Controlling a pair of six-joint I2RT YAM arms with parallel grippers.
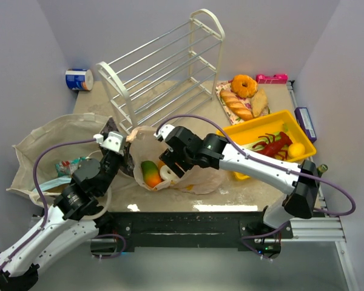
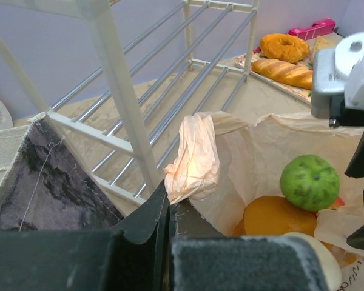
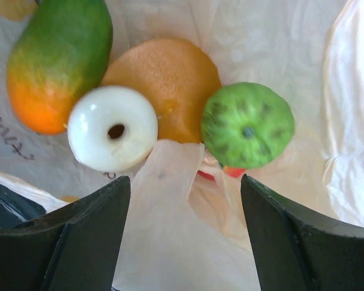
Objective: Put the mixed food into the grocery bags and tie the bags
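The peach-pink plastic grocery bag [image 1: 200,179] lies open mid-table. Inside it are a green-orange mango [image 3: 54,66], a white ring [image 3: 112,127], an orange [image 3: 170,79] and a green fruit [image 3: 247,124], with a bit of red [image 3: 230,172] under them. My left gripper [image 2: 168,200] is shut on one bunched bag handle [image 2: 194,154] at the bag's left rim. Over the bag's mouth my right gripper [image 3: 185,200] stands open, and the other handle [image 3: 170,224] lies loose between its fingers. The beige cloth tote [image 1: 36,142] at the left holds snack packets [image 1: 70,165].
A white wire rack [image 1: 164,66] stands upright behind the bag. At the right, a yellow tray [image 1: 249,130] holds a red lobster [image 1: 272,145] and a yellow fruit [image 1: 296,150]. Bread loaves and a donut [image 1: 244,85] sit at the back right. A roll [image 1: 79,79] sits back left.
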